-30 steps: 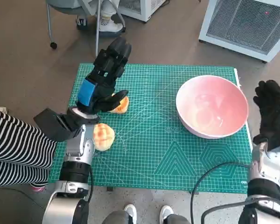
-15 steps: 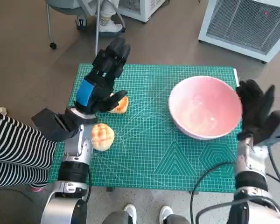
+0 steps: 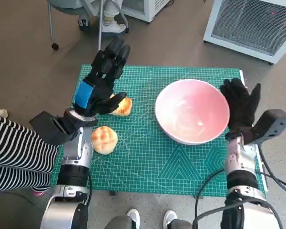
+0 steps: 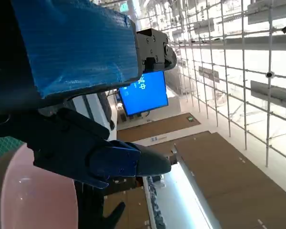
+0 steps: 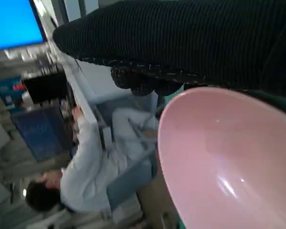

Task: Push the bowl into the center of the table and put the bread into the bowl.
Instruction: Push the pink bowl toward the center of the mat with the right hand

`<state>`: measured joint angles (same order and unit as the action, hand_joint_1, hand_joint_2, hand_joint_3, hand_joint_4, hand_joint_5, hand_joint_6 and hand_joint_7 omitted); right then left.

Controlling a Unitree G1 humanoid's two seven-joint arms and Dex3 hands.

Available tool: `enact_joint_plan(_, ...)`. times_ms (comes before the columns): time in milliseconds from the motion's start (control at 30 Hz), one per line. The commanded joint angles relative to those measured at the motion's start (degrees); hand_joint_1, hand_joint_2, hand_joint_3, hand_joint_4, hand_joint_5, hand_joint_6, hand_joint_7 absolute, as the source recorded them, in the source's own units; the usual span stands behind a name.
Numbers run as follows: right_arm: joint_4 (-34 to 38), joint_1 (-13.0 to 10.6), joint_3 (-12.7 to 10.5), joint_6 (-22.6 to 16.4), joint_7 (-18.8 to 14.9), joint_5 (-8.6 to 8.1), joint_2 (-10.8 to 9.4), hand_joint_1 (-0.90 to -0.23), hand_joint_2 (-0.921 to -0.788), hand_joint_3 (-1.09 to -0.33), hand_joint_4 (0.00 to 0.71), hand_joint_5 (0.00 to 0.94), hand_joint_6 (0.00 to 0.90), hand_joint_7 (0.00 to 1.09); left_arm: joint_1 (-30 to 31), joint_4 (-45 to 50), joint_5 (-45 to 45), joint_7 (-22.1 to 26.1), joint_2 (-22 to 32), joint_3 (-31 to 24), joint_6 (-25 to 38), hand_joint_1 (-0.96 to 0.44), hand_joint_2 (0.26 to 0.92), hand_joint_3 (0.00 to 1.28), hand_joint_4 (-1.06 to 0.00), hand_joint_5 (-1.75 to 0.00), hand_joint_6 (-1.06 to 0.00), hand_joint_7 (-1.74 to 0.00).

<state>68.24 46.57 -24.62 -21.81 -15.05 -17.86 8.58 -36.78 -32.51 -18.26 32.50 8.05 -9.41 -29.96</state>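
The gloved right hand (image 3: 240,109), fingers spread, presses flat against the big pink round bowl (image 3: 192,110), while the blue-taped left hand (image 3: 100,81) hovers splayed, holding nothing, over two golden bread buns (image 3: 122,106).

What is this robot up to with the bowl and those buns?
It is sliding the pink bowl toward the middle of the green mat with its gloved right hand, held open against the bowl's side. Its left hand hovers open above one bun; a second bun lies nearer the robot. No bread is in the bowl yet.
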Motion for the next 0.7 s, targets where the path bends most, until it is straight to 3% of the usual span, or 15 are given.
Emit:
enact_joint_plan(33,1.1,0.3,-0.8,2.0,-1.7,-1.77,-2.1,-0.629,-0.921,-0.867,0.158,0.001,0.107,0.26,0.8,0.8,0.2,-0.3,0.4,-0.3,-0.8,-0.62,0.921,0.30,-0.04,-0.01,-0.01,-0.30)
enact_joint_plan(467,2.1,4.0,-4.1,5.9,-3.0,-6.10,-5.9,-0.609,-0.921,-0.880,0.125,0.000,0.107,0.24,1.3,0.5,-0.3,-0.1,0.7,-0.7,-0.8,-0.63,0.921,0.30,-0.05,-0.01,-0.01,-0.31)
enact_joint_plan(700,2.2,5.1,-4.5,6.7,-3.1,-6.64,-7.0,-0.611,-0.921,-0.876,0.114,0.000,0.097,0.22,1.4,0.7,0.1,-0.6,0.4,-0.5,-0.8,-0.63,0.921,0.30,-0.05,-0.01,-0.01,-0.32)
